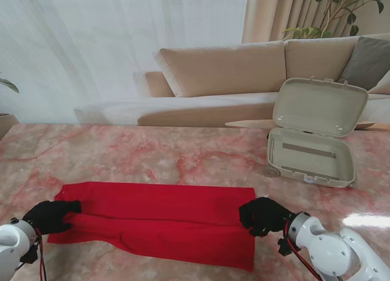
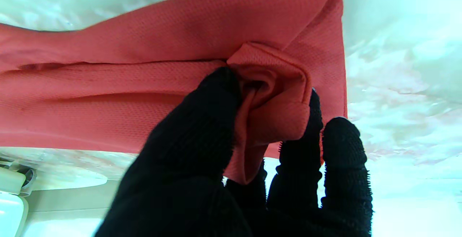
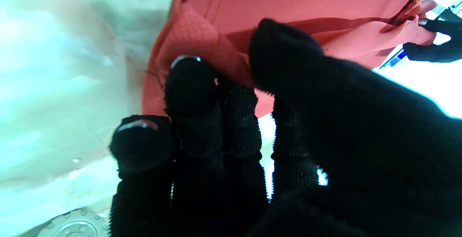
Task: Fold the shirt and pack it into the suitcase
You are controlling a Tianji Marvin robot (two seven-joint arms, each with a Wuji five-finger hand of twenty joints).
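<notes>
Shirt's long axis runs left to right, a robot hand clamped on each end

Left robot hand [image 1: 50, 215] and right robot hand [image 1: 263, 215] pinch the red shirt [image 1: 161, 217]; open suitcase [image 1: 312, 153] lies far right, nearer the right robot hand.

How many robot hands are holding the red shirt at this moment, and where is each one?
2. The left robot hand pinches the left end of the red shirt. The right robot hand pinches its right end. None seems hidden.
</notes>
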